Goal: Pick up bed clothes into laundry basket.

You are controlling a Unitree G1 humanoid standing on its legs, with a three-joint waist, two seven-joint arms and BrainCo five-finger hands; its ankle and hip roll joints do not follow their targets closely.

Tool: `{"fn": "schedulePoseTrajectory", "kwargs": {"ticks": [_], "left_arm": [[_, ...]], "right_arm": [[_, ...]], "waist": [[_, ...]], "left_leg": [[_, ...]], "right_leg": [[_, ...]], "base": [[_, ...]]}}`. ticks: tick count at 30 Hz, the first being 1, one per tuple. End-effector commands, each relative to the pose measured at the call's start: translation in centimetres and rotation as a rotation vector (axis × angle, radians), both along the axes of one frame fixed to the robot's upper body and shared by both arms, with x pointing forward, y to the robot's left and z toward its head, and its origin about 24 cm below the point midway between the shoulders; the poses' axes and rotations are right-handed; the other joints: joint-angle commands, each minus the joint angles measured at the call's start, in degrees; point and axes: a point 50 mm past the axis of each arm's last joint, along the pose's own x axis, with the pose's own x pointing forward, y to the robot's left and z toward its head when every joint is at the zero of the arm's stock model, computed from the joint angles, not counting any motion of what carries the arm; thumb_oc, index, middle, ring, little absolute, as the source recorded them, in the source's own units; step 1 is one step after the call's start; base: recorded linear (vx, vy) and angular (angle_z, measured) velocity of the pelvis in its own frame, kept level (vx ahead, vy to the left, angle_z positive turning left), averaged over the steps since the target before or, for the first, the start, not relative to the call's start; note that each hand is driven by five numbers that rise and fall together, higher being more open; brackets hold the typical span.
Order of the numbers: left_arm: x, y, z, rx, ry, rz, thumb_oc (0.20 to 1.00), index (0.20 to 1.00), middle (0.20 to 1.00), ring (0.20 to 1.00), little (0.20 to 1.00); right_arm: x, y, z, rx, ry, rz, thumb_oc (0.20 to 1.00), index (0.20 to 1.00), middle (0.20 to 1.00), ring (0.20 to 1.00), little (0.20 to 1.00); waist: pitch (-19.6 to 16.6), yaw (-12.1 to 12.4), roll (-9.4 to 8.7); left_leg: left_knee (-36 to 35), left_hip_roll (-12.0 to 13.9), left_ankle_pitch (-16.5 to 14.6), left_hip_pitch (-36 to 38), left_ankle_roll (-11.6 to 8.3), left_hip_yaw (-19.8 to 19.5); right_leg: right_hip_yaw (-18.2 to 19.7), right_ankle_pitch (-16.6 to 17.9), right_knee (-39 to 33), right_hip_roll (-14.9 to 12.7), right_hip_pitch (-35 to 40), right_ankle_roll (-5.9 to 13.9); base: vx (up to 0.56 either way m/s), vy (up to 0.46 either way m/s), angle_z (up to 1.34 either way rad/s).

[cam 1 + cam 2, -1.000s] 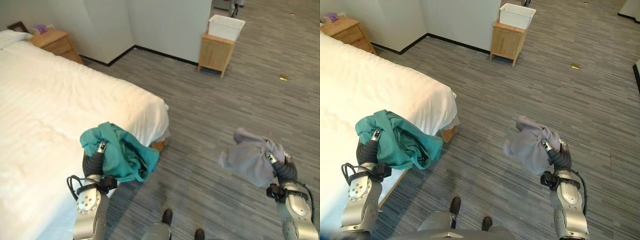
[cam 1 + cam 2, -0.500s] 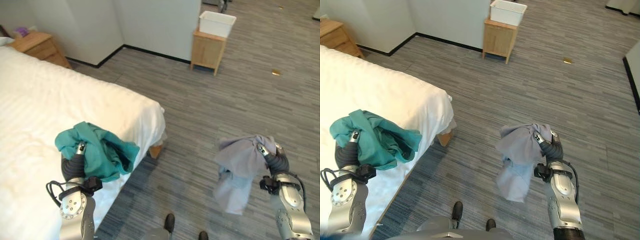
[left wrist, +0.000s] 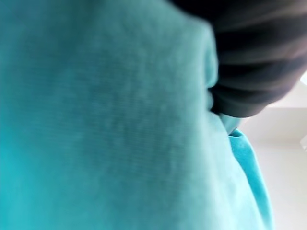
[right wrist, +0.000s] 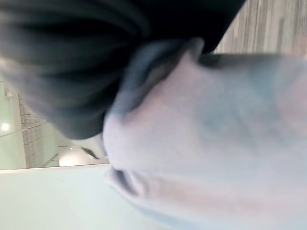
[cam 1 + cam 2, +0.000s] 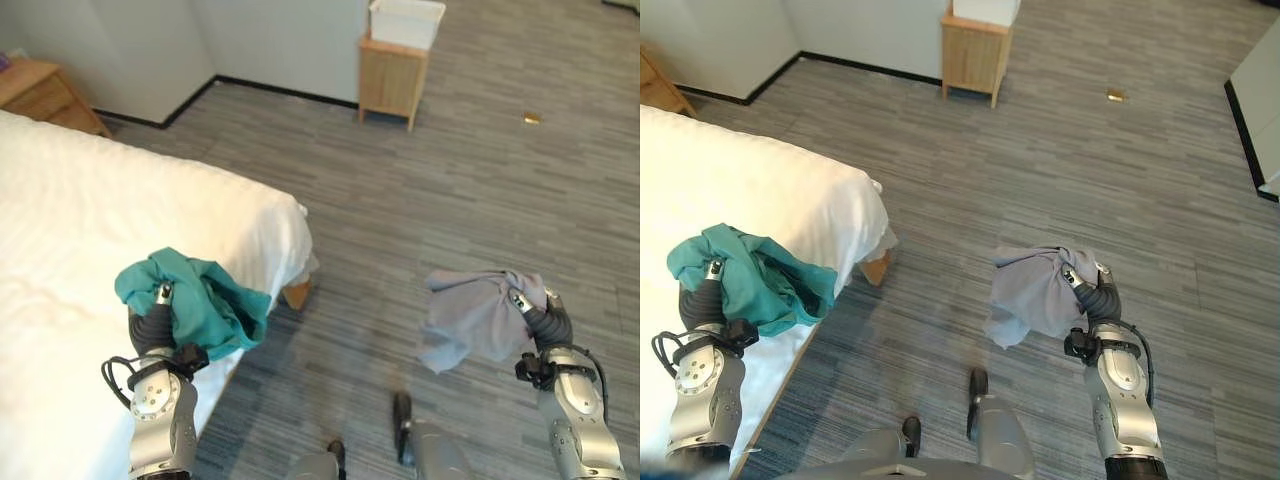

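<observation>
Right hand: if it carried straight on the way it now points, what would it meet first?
The right hand points up and forward over open grey floor, draped in the grey garment. Nothing stands close in that line; the wooden cabinet lies far off to its left. Depth is unclear.

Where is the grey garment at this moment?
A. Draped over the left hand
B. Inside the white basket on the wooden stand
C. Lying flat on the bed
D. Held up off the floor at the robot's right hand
D: the grey garment hangs bunched at the right hand, clear of the floor, while the teal garment is at the left hand.
</observation>
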Motion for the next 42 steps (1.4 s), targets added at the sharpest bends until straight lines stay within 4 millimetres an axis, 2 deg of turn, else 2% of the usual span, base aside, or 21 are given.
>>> {"fn": "schedulePoseTrajectory", "kwargs": {"ticks": [1,3,5,7,9,12,14,18,20,21,22,23,26,27,29,32,34,36,39,41,42], "left_arm": [[1.3,0.0,4.8,0.085,-0.224,-0.054,0.2,0.2,0.2,0.2,0.2],[1.6,0.0,4.8,0.068,-0.223,-0.058,0.2,0.2,0.2,0.2,0.2],[2.2,-0.5,5.1,0.081,-0.23,-0.085,0.2,0.2,0.2,0.2,0.2],[2.3,-0.7,5.3,0.075,-0.241,-0.095,0.2,0.2,0.2,0.2,0.2],[2.1,-1.1,4.6,0.025,-0.237,-0.106,0.2,0.2,0.2,0.2,0.2],[1.7,-0.9,4.4,0.033,-0.23,-0.1,0.2,0.2,0.2,0.2,0.2],[0.9,-0.7,3.6,0.026,-0.201,-0.081,0.2,0.2,0.2,0.2,0.2],[0.0,0.2,3.4,0.059,-0.174,-0.037,0.2,0.2,0.2,0.2,0.2],[-0.5,0.5,3.4,0.065,-0.171,-0.019,0.2,0.2,0.2,0.2,0.2],[-0.5,0.5,3.4,0.065,-0.171,-0.019,0.2,0.2,0.2,0.2,0.2],[-0.3,0.5,3.7,0.068,-0.179,-0.023,0.2,0.2,0.2,0.2,0.2],[-0.2,0.6,4.2,0.083,-0.187,-0.022,0.2,0.2,0.2,0.2,0.2],[0.0,0.5,4.4,0.091,-0.19,-0.028,0.2,0.2,0.2,0.2,0.2],[0.7,0.4,5.1,0.111,-0.207,-0.044,0.2,0.2,0.2,0.2,0.2],[1.1,0.2,5.3,0.106,-0.222,-0.06,0.2,0.2,0.2,0.2,0.2],[1.4,-0.1,5.5,0.098,-0.239,-0.077,0.2,0.2,0.2,0.2,0.2],[2.1,-0.4,5.3,0.088,-0.232,-0.094,0.2,0.2,0.2,0.2,0.2],[2.3,-0.7,5.1,0.102,-0.222,-0.111,0.2,0.2,0.2,0.2,0.2],[2.3,-1.3,4.6,0.095,-0.205,-0.143,0.2,0.2,0.2,0.2,0.2],[2.3,-1.6,3.9,0.07,-0.179,-0.171,0.2,0.2,0.2,0.2,0.2],[2.3,-1.6,3.9,0.071,-0.178,-0.17,0.2,0.2,0.2,0.2,0.2]], "right_arm": [[1.6,-0.8,4.3,-0.053,-0.219,-0.007,0.2,0.2,0.2,0.2,0.2],[1.7,-0.7,4.9,-0.048,-0.246,0.015,0.2,0.2,0.2,0.2,0.2],[1.6,-1.4,4.9,-0.068,-0.232,-0.009,0.2,0.2,0.2,0.2,0.2],[1.5,-1.7,4.9,-0.072,-0.226,-0.034,0.2,0.2,0.2,0.2,0.2],[1.8,-1.8,5.2,-0.031,-0.255,-0.057,0.2,0.2,0.2,0.2,0.2],[1.8,-1.5,5.0,-0.031,-0.251,-0.047,0.2,0.2,0.2,0.2,0.2],[1.8,-0.9,4.2,-0.061,-0.203,-0.006,0.2,0.2,0.2,0.2,0.2],[2.5,0.4,4.4,-0.076,-0.202,0.071,0.2,0.2,0.2,0.2,0.2],[2.8,1.7,4.3,-0.052,-0.208,0.121,0.2,0.2,0.2,0.2,0.2],[2.8,1.7,4.3,-0.052,-0.208,0.12,0.2,0.2,0.2,0.2,0.2],[3.0,2.1,4.3,-0.043,-0.212,0.132,0.2,0.2,0.2,0.2,0.2],[3.4,3.1,4.6,-0.049,-0.226,0.175,0.2,0.2,0.2,0.2,0.2],[3.5,3.4,4.7,-0.055,-0.227,0.182,0.2,0.2,0.2,0.2,0.2],[3.6,4.1,4.6,-0.046,-0.225,0.199,0.2,0.2,0.2,0.2,0.2],[3.5,4.0,4.3,-0.044,-0.206,0.209,0.2,0.2,0.2,0.2,0.2],[3.1,3.0,4.2,-0.043,-0.197,0.173,0.2,0.2,0.2,0.2,0.2],[2.8,2.2,4.3,-0.061,-0.198,0.129,0.2,0.2,0.2,0.2,0.2],[2.8,1.8,4.6,-0.074,-0.21,0.117,0.2,0.2,0.2,0.2,0.2],[2.6,1.7,4.3,-0.061,-0.206,0.124,0.2,0.2,0.2,0.2,0.2],[2.6,1.4,4.0,-0.058,-0.184,0.117,0.2,0.2,0.2,0.2,0.2],[2.6,1.4,3.9,-0.057,-0.184,0.118,0.2,0.2,0.2,0.2,0.2]], "waist": [[-3.56,-0.92,2.06],[-2.07,-0.75,0.39],[0.55,1.64,-1.58],[1.21,2.79,-2.08],[1.8,6.95,-2.02],[0.95,8.59,-0.83],[-0.84,11.75,0.28],[-3.27,13.54,-0.02],[-4.67,14.88,-2.84],[-4.83,14.95,-3.01],[-4.69,15.37,-3.6],[-3.9,15.05,-0.8],[-2.97,13.79,-0.08],[-1.15,10.7,2.03],[-0.6,8.13,2.6],[-0.65,5.35,1.52],[-1.33,2.72,0.89],[-2.04,2.04,0.68],[-4.35,2.24,0.15],[-4.65,1.83,-0.28],[-4.68,1.84,0.1]], "left_leg": [[6.05,2.94,17.6,8.31,-5.01,-4.17],[24.33,3.23,25.42,1.72,-6.55,-2.15],[35.97,2.13,23.86,-4.99,-5.11,-1.57],[37.32,1.47,22.46,-8.26,-4.3,-0.63],[25.58,-0.31,19.61,-20.02,-3.13,2.15],[14.3,-1.12,20.16,-22.05,-2.82,2.71],[-7.2,-4.6,25.45,-21.09,-2.73,0.76],[-9.57,-4.82,28.41,-20.65,-3.21,2.07],[-4.91,-6.34,26.35,-20.59,-0.8,3.31],[-4.93,-6.45,25.96,-20.6,-0.83,3.37],[-4.23,-7.13,24.5,-19.65,0.87,3.62],[-5.22,-5.84,21.0,-12.97,3.43,2.9],[-5.51,-5.96,19.21,-10.03,4.21,2.4],[-7.17,-5.12,17.44,-4.17,5.03,0.24],[-8.23,-4.78,16.54,-0.38,4.39,-1.76],[-9.16,-4.74,13.16,4.24,2.21,-4.35],[-9.45,-2.55,10.22,10.24,-0.29,-7.5],[-8.67,-1.43,9.55,12.3,-1.46,-7.54],[0.55,-0.14,12.02,11.18,-3.87,-7.22],[12.57,0.58,20.22,8.59,-6.52,-5.89],[13.36,0.99,19.5,8.44,-6.53,-5.88]], "right_leg": [[-0.01,6.67,-6.68,4.87,5.32,-0.76],[0.5,4.43,-6.61,4.6,9.17,-3.53],[2.42,2.1,-7.57,4.87,14.17,-5.1],[3.32,1.72,-8.48,4.86,16.4,-5.22],[6.39,-0.21,-11.27,5.07,23.02,-4.5],[7.75,-2.14,-11.72,5.65,25.24,-4.03],[10.79,-5.76,-12.67,7.17,30.65,-3.86],[13.01,-8.35,-12.23,6.25,35.6,-3.11],[12.98,-2.21,-3.59,2.13,34.61,0.34],[13.03,-2.42,-3.49,1.97,34.5,0.36],[13.25,3.87,3.93,1.14,32.13,2.9],[10.06,16.85,25.44,0.23,22.21,5.79],[8.14,15.79,30.31,-1.31,19.37,5.27],[6.3,9.56,34.99,-1.23,10.63,3.2],[3.66,4.74,28.19,-0.89,5.85,1.36],[0.61,4.76,9.19,-1.39,3.87,1.48],[1.15,7.6,-10.51,1.37,2.87,3.27],[-0.9,9.34,-11.91,0.81,2.45,4.44],[-1.83,10.23,-10.27,1.12,5.85,2.73],[-1.52,8.59,-8.88,1.93,8.66,0.48],[-1.57,8.26,-8.96,2.38,8.87,0.56]], "base": [[0.53,-0.239,-0.04],[0.48,-0.312,-0.16],[0.45,-0.311,-0.42],[0.38,-0.149,-0.18],[0.67,-0.031,-0.45],[0.5,0.068,-0.75],[0.88,0.052,-0.78],[0.68,0.1,-0.54],[0.67,0.197,-0.4],[0.36,0.119,-0.74],[0.61,0.347,-0.53],[0.6,0.345,-0.18],[0.46,0.252,0.11],[0.52,0.18,0.3],[0.68,0.091,0.49],[0.71,-0.104,1.04],[0.93,-0.219,0.83],[0.59,-0.163,0.61],[0.57,-0.162,0.4],[0.51,-0.173,-0.17],[0.35,-0.166,0.16]]}}
